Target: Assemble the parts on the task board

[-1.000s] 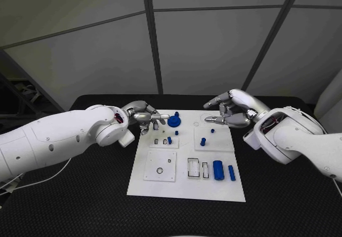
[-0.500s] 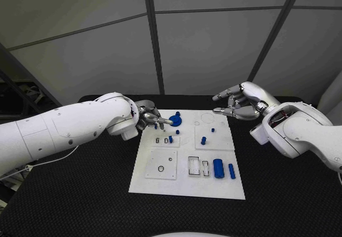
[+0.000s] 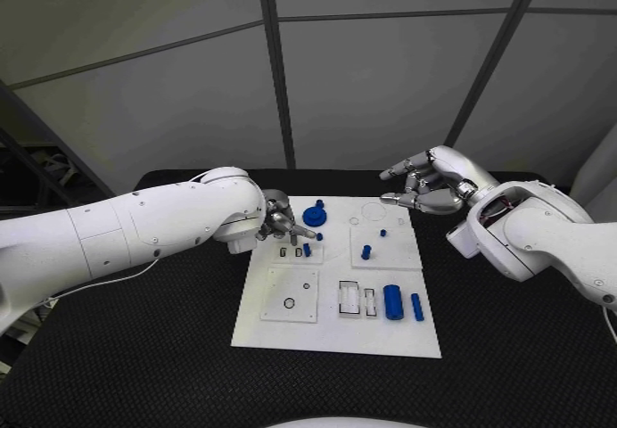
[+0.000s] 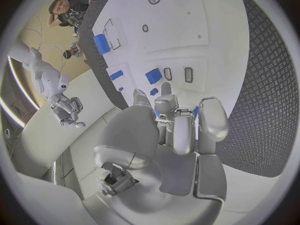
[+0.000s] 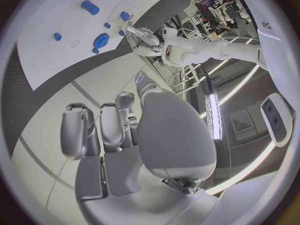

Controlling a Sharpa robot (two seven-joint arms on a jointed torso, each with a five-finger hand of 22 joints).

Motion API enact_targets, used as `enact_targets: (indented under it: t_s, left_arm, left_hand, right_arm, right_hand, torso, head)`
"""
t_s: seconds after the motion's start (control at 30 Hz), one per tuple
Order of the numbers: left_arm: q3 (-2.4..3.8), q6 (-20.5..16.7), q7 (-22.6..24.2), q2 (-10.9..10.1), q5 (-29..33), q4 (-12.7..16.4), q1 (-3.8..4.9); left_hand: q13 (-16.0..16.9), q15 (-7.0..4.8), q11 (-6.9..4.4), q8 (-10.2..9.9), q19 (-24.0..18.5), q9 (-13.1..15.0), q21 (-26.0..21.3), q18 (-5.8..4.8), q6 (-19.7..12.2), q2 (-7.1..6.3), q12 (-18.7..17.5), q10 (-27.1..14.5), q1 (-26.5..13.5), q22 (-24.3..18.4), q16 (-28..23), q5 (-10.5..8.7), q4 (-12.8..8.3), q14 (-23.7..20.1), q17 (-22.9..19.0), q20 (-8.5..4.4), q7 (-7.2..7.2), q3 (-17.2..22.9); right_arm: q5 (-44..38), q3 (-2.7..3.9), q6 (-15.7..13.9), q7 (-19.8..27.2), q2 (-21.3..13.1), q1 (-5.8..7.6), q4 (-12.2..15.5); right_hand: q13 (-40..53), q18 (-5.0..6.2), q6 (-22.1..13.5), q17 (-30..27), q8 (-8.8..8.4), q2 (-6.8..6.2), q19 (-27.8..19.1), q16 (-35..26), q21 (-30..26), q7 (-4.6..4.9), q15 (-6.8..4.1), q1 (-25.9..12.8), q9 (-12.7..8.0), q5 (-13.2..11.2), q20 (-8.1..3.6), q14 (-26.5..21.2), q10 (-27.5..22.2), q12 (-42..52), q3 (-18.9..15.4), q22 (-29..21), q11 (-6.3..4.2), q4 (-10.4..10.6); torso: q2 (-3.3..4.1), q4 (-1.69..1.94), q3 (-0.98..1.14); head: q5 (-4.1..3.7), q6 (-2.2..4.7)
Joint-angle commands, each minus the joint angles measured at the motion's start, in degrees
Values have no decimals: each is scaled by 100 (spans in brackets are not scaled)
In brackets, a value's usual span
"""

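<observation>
Two white arms reach in over the black table [image 3: 154,357], and between them lies the task board [image 3: 337,330], a white plate running from the table's middle toward its far edge. The left hand [image 3: 281,223] hangs low over the board's far left part, fingers curled together and pointing down beside the blue gear-shaped part [image 3: 315,215]; in the left wrist view the fingers [image 4: 181,130] lie close side by side over small blue parts, and I cannot tell whether anything is pinched at the tips. The right hand [image 3: 431,189] hovers above the board's far right corner, fingers loosely bent and apart, holding nothing that I can see.

Toward the board's near right corner lies the large blue cylinder [image 3: 393,303] with a thinner blue pin [image 3: 416,307] just beside it. Smaller blue pegs [image 3: 366,253] stand near the board's middle right, and another small peg [image 3: 306,251] sits close under the left hand.

The main risk, as I judge it, sits with the left hand: its fingertips crowd the gear and the small peg, so a slightly skewed descent could knock a seated piece out or jam a part tilted in its socket. The board is not visibly clamped, so a sideways push might slide it.
</observation>
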Motion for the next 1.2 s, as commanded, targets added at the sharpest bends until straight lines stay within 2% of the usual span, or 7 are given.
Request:
enact_targets:
  t_s: [0.03,0.17,0.27,0.43,0.97,1.2]
  left_arm:
    - [-14,338,-190,88,-95,-58,20]
    - [-24,360,-202,159,-95,-113,24]
    - [-28,362,-206,212,-96,-148,27]
    - [-30,342,-200,273,-96,-180,29]
    - [-30,494,-254,410,-95,-286,32]
    - [-30,515,-281,429,-96,-291,33]
  left_hand:
    - [22,-29,8,-36,-34,8,34,-198,-29,-45,9,-29,2,12,26,-25,36,412,764,-4,-3,5]
    - [34,-29,9,-40,-35,31,39,-199,-33,-29,-4,-34,11,20,30,-24,35,413,768,-3,-3,17]
    - [37,-28,9,-43,-37,42,39,-198,-35,-24,-13,-37,16,21,29,-24,34,413,767,-2,-2,23]
    - [58,-27,11,-51,-43,77,42,-198,-41,-2,-30,-44,37,26,29,-21,29,413,768,-1,-1,42]
    - [194,-24,10,-66,-45,217,68,-201,-35,45,-8,-26,174,74,64,-13,-10,422,807,5,-4,116]
    - [279,-24,7,-77,-44,324,86,-204,-28,64,-12,-10,290,110,81,-8,-56,426,827,7,-7,172]
  right_arm:
    - [-124,5,47,-121,15,14,-1]
    - [-142,5,53,-152,27,14,0]
    - [-153,5,58,-174,36,14,-3]
    - [-162,5,71,-206,53,14,-19]
    - [-185,5,119,-256,120,14,-65]
    - [-188,5,140,-267,137,14,-85]
  right_hand:
    - [-229,116,-5,-64,-34,-2,-50,-83,-81,7,-36,-56,-8,92,-5,3,-105,-257,1,227,1,22]
    - [-345,119,-8,-75,-38,-24,-46,-123,-115,5,-40,-61,-10,287,-8,15,-110,-355,12,205,-2,47]
    - [-370,121,-9,-78,-38,-27,-48,-131,-124,5,-40,-61,-10,309,-9,16,-115,-378,13,198,-2,52]
    - [-391,122,-6,-84,-37,-26,-49,-139,-131,5,-40,-64,-10,325,-9,17,-119,-398,16,192,-2,58]
    - [-451,121,3,-75,-33,-16,-43,-142,-134,3,-42,-68,-8,355,-11,24,-134,-455,26,193,-5,72]
    - [-462,119,6,-58,-33,-6,-36,-133,-129,2,-43,-70,-7,360,-12,30,-132,-462,33,200,-6,79]
  torso:
    - [5,1,0]
    - [6,-14,3]
    - [5,-5,6]
    - [4,4,0]
    - [6,4,-3]
    - [4,3,-3]
  head:
    - [-29,-9]
    - [-23,-12]
    - [-32,-13]
    - [-44,-26]
    - [-46,-36]
    - [-71,-55]
